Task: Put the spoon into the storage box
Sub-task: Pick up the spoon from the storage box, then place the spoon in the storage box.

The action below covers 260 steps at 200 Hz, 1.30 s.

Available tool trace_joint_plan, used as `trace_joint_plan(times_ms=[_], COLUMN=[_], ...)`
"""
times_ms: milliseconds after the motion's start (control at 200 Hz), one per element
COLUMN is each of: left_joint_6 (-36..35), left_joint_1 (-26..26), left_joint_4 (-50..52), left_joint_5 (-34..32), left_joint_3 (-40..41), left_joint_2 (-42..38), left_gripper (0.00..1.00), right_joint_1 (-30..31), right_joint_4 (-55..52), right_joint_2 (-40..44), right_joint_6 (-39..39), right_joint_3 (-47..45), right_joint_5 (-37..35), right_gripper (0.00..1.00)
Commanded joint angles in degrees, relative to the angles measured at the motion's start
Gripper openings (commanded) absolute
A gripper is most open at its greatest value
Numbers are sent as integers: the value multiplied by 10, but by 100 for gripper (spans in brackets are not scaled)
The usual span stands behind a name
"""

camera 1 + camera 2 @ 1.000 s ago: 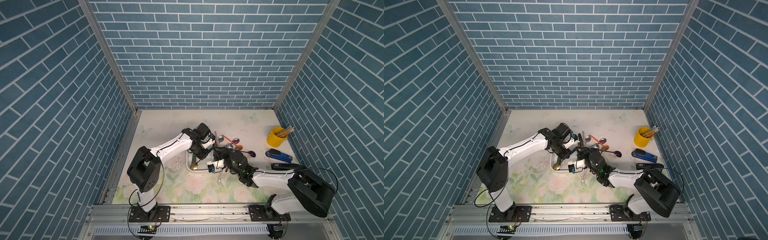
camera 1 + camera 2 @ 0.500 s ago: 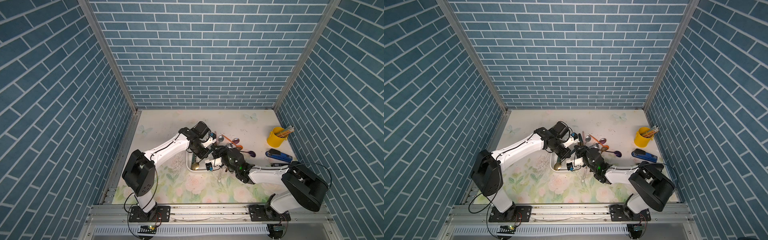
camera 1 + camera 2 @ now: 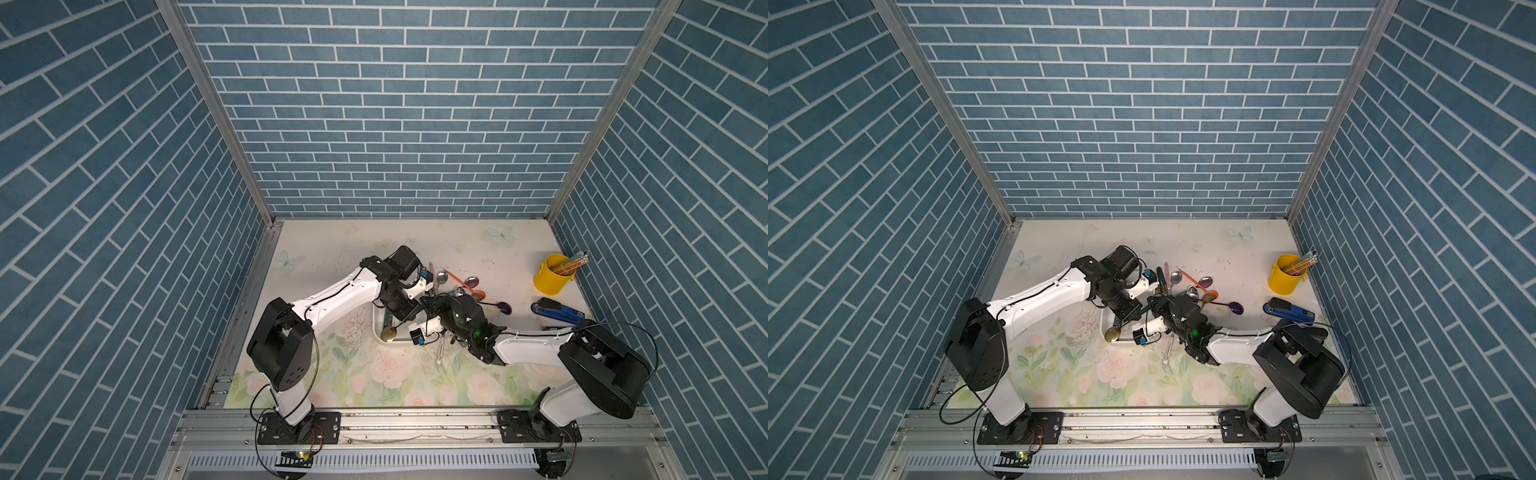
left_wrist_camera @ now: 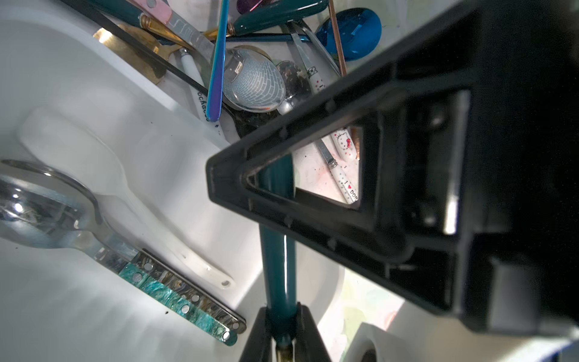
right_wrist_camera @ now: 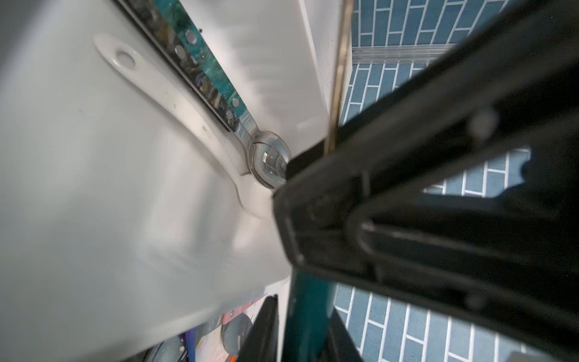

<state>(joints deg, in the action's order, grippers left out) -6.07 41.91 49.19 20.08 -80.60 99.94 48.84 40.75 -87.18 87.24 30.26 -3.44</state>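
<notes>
Top views both show the left gripper [image 3: 402,315] and the right gripper [image 3: 424,305] meeting over the middle of the table [image 3: 324,266], just above the white storage box [image 3: 376,328]. A spoon [image 3: 389,335] with a gold bowl and a teal handle hangs tilted between them, its bowl [image 3: 1113,333] low over the near end of the box [image 3: 1103,326]. Far and right of the box lies a heap of other spoons [image 3: 465,286]. Well to the right stands a yellow cup [image 3: 550,279] of pencils, with a blue stapler [image 3: 555,311] just nearer.

Left wrist view: the teal handle [image 4: 279,266] runs behind the right gripper's finger [image 4: 313,213], which is still closing on it. Further along, the left gripper [image 4: 283,313] pinches the same handle just by the gold neck, with a fingertip [image 4: 255,337] tight against each side. Beneath is the box floor [image 4: 62,297], where a steel spoon [image 4: 175,288] with a marbled green handle and a white plastic spoon [image 4: 141,219] lie side by side.

Right wrist view: the left gripper's finger [image 5: 407,219] crosses the held spoon, with the teal handle [image 5: 308,313] on one side of it and the thin gold stem on the other. Behind are the box's pale floor [image 5: 78,203] and the same two spoons, the steel one [image 5: 206,72] touching the white one [image 5: 163,94] at their bowls.
</notes>
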Motion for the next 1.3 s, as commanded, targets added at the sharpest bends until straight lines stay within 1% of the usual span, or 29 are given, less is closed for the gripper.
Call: trace_joint_plan(times_ms=[0,55,80,135,150,215,245,270,290,435,470,510,550,620,640,665,710,735,755,860,960,1105,1295], left_joint_6=[-13,-11,-9,-7,-7,-5,-3,-1,0,6,9,12,20,48,58,71,89,102,111,136,151,178,207], left_joint_1=[5,5,5,5,4,-1,-6,-10,-14,-36,-39,-43,-49,-66,-72,-81,-97,-107,-115,-148,-166,-197,-233], left_joint_4=[9,8,7,8,8,5,2,0,-2,-15,-18,-23,-31,-59,-69,-81,-103,-115,-125,-161,-164,-170,-184], left_joint_5=[9,3,-2,-6,-8,-17,-19,-20,-21,-24,-30,-39,-60,-106,-124,-145,-167,-182,-194,-226,-252,-257,-271], left_joint_3=[-19,-19,-19,-22,-23,-27,-29,-29,-29,-32,-33,-33,-32,-24,-22,-17,-7,-1,5,33,50,85,127], left_joint_2=[7,7,7,5,4,-2,-4,-7,-9,-22,-24,-28,-34,-54,-60,-71,-91,-103,-113,-154,-169,-178,-200], left_gripper=[0,0,4,16,18,20,23,27,28,30,32,37,41,42,43,49,54,55,58,64,65,65,65], right_joint_1=[-1,-1,-1,-1,-1,-1,-1,-1,-1,-1,-1,-1,-1,0,-1,-1,-1,0,0,0,2,9,18], right_joint_4=[-12,-9,-8,-6,-7,-6,-5,-4,-3,-2,-2,-4,-8,-13,-16,-25,-42,-51,-64,-140,-199,-298,-457], right_joint_2=[-10,-10,-10,-9,-9,-5,-3,-2,-1,4,4,5,7,11,13,15,18,21,22,28,33,33,8], right_joint_6=[18,21,21,20,19,14,12,9,6,-8,-14,-23,-34,-56,-67,-82,-107,-120,-130,-202,-279,-377,-571], right_joint_3=[11,10,10,8,8,4,3,2,1,-3,-4,-4,-2,1,3,8,15,19,24,57,89,143,241], right_joint_5=[0,-2,-3,-5,-5,-7,-8,-9,-10,-13,-13,-14,-13,-11,-12,-12,-13,-12,-10,7,12,16,34], right_gripper=[17,12,12,10,8,7,5,3,2,1,0,0,0,0,0,0,0,0,0,0,0,0,0])
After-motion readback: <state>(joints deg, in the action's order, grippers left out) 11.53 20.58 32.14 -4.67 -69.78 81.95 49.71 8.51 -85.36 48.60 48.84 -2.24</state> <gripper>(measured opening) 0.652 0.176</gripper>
